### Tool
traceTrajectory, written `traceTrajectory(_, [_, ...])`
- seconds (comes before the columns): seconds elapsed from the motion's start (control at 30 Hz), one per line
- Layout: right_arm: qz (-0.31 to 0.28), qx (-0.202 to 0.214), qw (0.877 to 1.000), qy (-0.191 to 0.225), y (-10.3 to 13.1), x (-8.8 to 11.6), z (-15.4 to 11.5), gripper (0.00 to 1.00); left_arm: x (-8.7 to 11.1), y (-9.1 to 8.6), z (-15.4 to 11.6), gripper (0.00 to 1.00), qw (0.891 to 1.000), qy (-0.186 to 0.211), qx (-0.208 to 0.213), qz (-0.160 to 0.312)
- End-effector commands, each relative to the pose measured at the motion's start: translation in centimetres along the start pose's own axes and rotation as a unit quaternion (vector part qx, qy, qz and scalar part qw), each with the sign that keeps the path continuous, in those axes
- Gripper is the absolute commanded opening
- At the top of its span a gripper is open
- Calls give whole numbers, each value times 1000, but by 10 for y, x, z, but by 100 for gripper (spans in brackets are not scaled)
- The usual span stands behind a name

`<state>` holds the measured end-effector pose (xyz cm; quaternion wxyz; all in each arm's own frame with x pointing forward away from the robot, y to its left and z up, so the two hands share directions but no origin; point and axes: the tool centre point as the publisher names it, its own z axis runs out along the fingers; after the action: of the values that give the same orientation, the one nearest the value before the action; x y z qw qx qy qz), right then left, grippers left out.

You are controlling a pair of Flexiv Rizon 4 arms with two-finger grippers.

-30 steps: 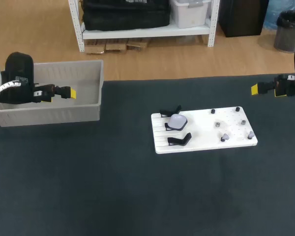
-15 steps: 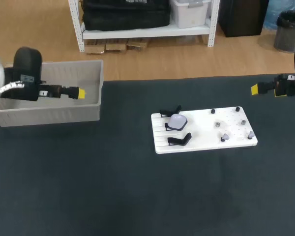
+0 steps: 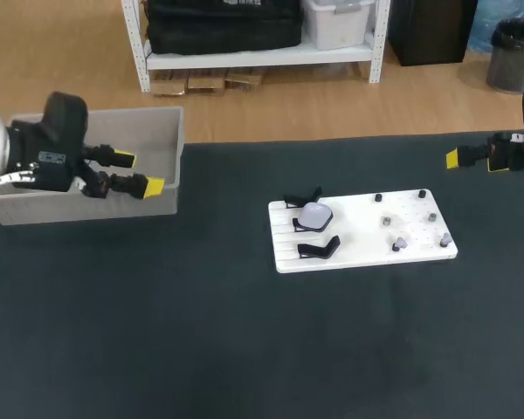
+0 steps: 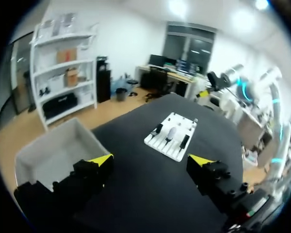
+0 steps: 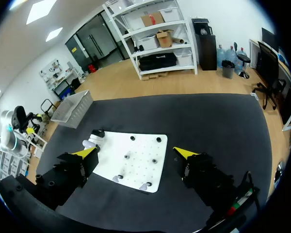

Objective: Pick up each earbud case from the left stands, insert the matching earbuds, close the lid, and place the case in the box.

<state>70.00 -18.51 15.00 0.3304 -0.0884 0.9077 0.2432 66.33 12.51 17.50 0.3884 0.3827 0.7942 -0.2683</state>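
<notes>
While left claw [image 3: 140, 173] hangs spread and empty by near corner of grey box [image 3: 170, 131], step looks like: go fetch next case.
- Earbud case [image 3: 314, 214] sits on middle stand of white board [image 3: 358, 253], well apart from claw.
- Next: reach across table [image 3: 201, 332], line up, pinch case by sides.
- Right claw [image 3: 454, 158] spread, empty, far right.
- Change: left claw swung out from box toward board and turned. Right claw same spot.
</notes>
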Motion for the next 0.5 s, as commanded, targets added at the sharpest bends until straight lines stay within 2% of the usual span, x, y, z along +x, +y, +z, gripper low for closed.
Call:
traceTrajectory(0.03, [0,0,1000,0,0,0,0,100,3,5,-4,100,958,-92,236,134])
traceTrajectory(0.2, [0,0,1000,0,0,0,0,100,3,5,-4,100,958,-92,236,134])
traceTrajectory(0.27, [0,0,1000,0,0,0,0,100,6,-5,15,100,962,-94,221,132])
traceTrajectory(0.3, [0,0,1000,0,0,0,0,100,8,-8,28,100,970,-81,196,121])
traceTrajectory(0.5, [0,0,1000,0,0,0,0,100,4,-31,97,100,978,-66,154,125])
